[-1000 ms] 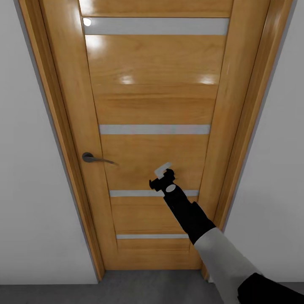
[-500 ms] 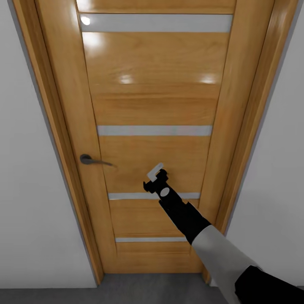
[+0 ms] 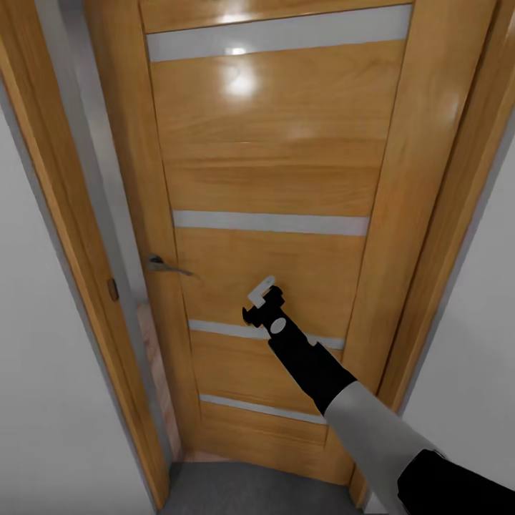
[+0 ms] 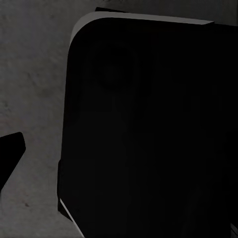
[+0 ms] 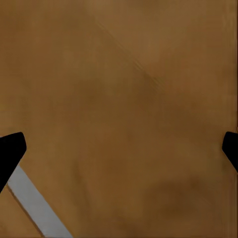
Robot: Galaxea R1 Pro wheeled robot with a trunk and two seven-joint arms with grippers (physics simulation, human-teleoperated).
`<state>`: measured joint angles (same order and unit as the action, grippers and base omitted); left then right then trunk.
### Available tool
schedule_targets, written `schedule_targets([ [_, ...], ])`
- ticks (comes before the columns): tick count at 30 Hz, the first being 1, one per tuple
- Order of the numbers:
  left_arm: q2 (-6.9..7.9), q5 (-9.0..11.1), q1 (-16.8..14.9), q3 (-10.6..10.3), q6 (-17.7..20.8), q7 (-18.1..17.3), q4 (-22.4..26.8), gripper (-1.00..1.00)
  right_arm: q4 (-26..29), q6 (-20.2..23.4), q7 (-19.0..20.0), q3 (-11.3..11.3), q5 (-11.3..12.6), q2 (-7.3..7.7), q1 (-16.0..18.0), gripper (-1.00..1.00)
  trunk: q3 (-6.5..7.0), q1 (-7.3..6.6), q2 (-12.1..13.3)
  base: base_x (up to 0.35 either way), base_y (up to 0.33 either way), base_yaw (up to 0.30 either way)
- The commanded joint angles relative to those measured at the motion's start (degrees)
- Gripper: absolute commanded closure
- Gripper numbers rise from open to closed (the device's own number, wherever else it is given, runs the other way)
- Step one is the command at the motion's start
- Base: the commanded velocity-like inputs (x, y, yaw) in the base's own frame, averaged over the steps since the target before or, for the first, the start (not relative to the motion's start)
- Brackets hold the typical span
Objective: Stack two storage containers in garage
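The two storage containers are out of view. A honey-coloured wooden door (image 3: 272, 172) with pale glass strips stands right in front of me, ajar on its handle side. My right gripper (image 3: 260, 299) is open and sits against the door's lower middle panel, right of the metal lever handle (image 3: 163, 265). In the right wrist view the right gripper (image 5: 119, 148) has its dark fingertips (image 5: 10, 153) spread wide over the door's wood (image 5: 124, 99). My left gripper (image 4: 119, 153) hangs open over dark grey concrete floor (image 4: 34, 74), beside a large black body (image 4: 148, 129).
The wooden door frame (image 3: 57, 214) and pale grey walls (image 3: 43, 400) flank the door on both sides. Through the gap by the handle I see a strip of light wood floor (image 3: 154, 357). Dark grey floor (image 3: 243, 493) lies at the door's foot.
The door has swung away from me, opening a gap on its handle side. My right gripper stays against the panel. The view has shifted a little.
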<state>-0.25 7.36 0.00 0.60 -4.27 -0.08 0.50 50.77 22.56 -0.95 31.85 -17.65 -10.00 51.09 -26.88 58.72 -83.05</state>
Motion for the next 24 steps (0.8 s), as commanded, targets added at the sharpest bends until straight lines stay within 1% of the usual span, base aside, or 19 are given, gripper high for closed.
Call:
schedule_targets([
  [1,-0.01,0.5,0.0,0.0,-0.1,0.0,0.0,-1.00,0.3,0.5,-0.2,0.1,-0.7,0.00,0.1,-1.00,-0.05,0.01,0.0,0.061,0.000,0.000],
  [3,-0.01,0.5,0.0,0.0,-0.1,0.0,0.0,-1.00,1.1,0.5,-0.2,0.1,-0.7,0.00,0.1,-1.00,-0.05,0.01,0.0,0.023,0.000,0.000],
  [4,-0.01,0.5,0.0,0.0,-0.1,0.0,0.0,-1.00,2.8,0.6,-0.4,0.1,-0.7,0.00,0.1,-1.00,-0.05,0.01,0.0,0.004,0.000,0.000],
  [6,-0.01,0.5,0.0,0.0,-0.1,0.0,0.0,-1.00,3.3,0.7,-0.8,0.2,-1.2,0.00,0.1,-1.00,-0.05,0.01,0.0,0.002,0.000,0.000],
  [8,-0.01,0.5,0.0,0.0,-0.1,0.0,0.0,-1.00,3.5,1.2,-1.3,0.0,-3.4,0.00,0.1,-1.00,-0.05,0.01,0.0,0.000,0.000,0.000],
  [9,-0.01,0.5,0.0,0.0,-0.1,0.0,0.0,-1.00,3.6,2.8,-1.5,-0.1,-6.0,0.00,0.1,-1.00,-0.05,0.01,0.0,0.000,0.000,0.000],
  [10,-0.01,0.5,0.0,0.0,-0.1,0.0,0.0,-1.00,3.7,3.5,-1.5,-0.1,-6.8,0.00,0.1,-1.00,-0.05,0.01,0.0,0.000,0.000,0.000],
  [12,-0.01,0.5,0.0,0.0,-0.1,0.0,0.0,-1.00,3.7,4.1,-1.5,-0.2,-7.5,0.00,0.1,-1.00,-0.05,0.01,0.0,0.000,0.000,0.000],
  [17,-0.01,0.5,0.0,0.0,-0.1,0.0,0.0,-1.00,3.8,4.8,-1.2,-0.6,-7.7,0.00,0.1,-1.00,-0.05,0.01,0.0,0.000,0.000,0.000],
  [24,-0.08,0.5,0.0,0.0,-0.1,0.0,0.0,-1.00,3.9,4.7,-1.6,-0.5,-7.8,0.00,0.1,-1.00,-0.05,0.01,0.0,0.005,0.000,0.000],
])
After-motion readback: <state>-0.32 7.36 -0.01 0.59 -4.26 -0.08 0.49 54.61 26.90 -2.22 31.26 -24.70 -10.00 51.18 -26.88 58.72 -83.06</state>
